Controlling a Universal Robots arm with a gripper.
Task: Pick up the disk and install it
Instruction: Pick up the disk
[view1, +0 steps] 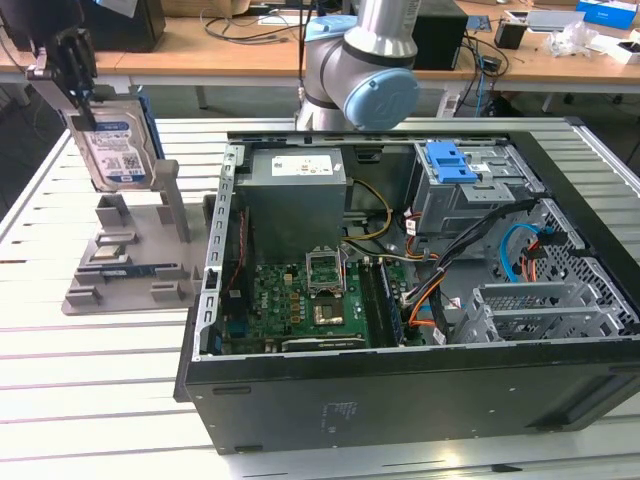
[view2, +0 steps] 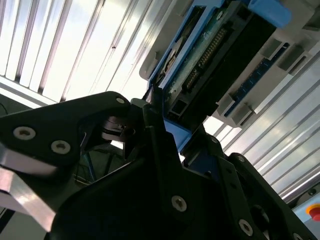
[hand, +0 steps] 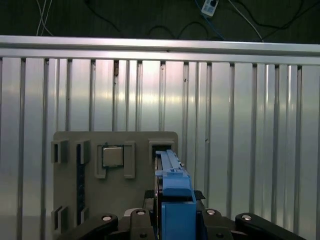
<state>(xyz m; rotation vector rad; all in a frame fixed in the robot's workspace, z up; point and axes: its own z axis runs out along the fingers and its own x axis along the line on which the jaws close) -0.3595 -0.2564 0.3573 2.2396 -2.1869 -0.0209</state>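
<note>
Surface: a slatted aluminium table (view1: 90, 400), with wooden desks (view1: 180, 62) and loose cables behind it
Disk: the disk (view1: 118, 150) stands nearly upright, slightly tilted, at the exterior view's left, over the grey fixture (view1: 120, 285) and well apart from the computer case (view1: 400, 400)
Disk, by view: the exterior view shows its white-and-blue label side with a blue rail along the far edge; the second wrist view shows the disk (view2: 220, 55) from its circuit-board side, with a row of connector pins; the first wrist view shows the disk (hand: 174, 185) edge-on, blue rail towards the camera
Gripper: the gripper (view1: 82, 100) is clamped on the disk's upper end; in the second wrist view the gripper (view2: 165, 125) has its black fingers (view2: 150, 145) closed against the disk's end
Contact below: whether the disk's lower edge touches the fixture cannot be told
Fixture: in the first wrist view the grey fixture (hand: 135, 140) lies beneath the disk and holds a square processor chip (hand: 112, 156) in a recess; the exterior view shows its upright post beside the disk
Case: lying on its side, open; inside are a grey power supply box (view1: 295, 185), a green motherboard (view1: 305, 300), a grey drive cage (view1: 470, 200) with a blue latch (view1: 450, 160) on top, and blue cables (view1: 515, 250)
Arm: the robot arm (view1: 370, 60), with a blue joint cap, rises behind the case
</note>
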